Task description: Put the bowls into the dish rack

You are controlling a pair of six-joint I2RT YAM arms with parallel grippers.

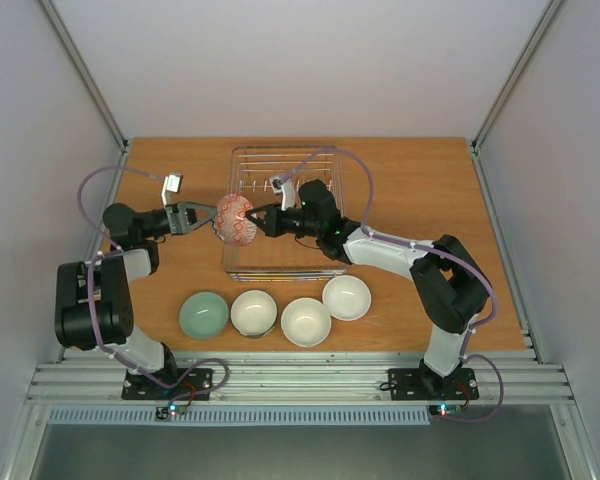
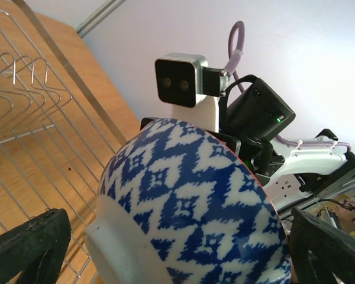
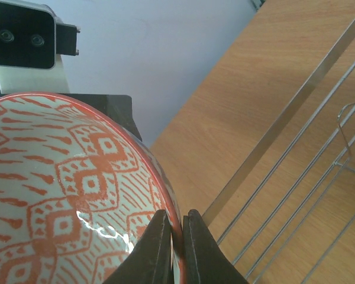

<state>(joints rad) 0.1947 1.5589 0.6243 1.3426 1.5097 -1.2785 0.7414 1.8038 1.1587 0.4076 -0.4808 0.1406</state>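
One red-patterned bowl (image 1: 235,220) hung on edge at 9 o'clock of the dish rack (image 1: 280,151), lip pinched by the right pincer (image 3: 178,220), left pincer (image 1: 198,216) wide beside it.

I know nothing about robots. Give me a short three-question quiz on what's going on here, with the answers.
1. True or false: the dish rack already holds a bowl.
2. Which one pinches the rim of the patterned bowl? A) left end effector B) right end effector
3. How many other bowls sit on the table in front of the rack?
Key: 1. False, no bowl is in it. 2. B; the left end effector stands open around the bowl. 3. Four.
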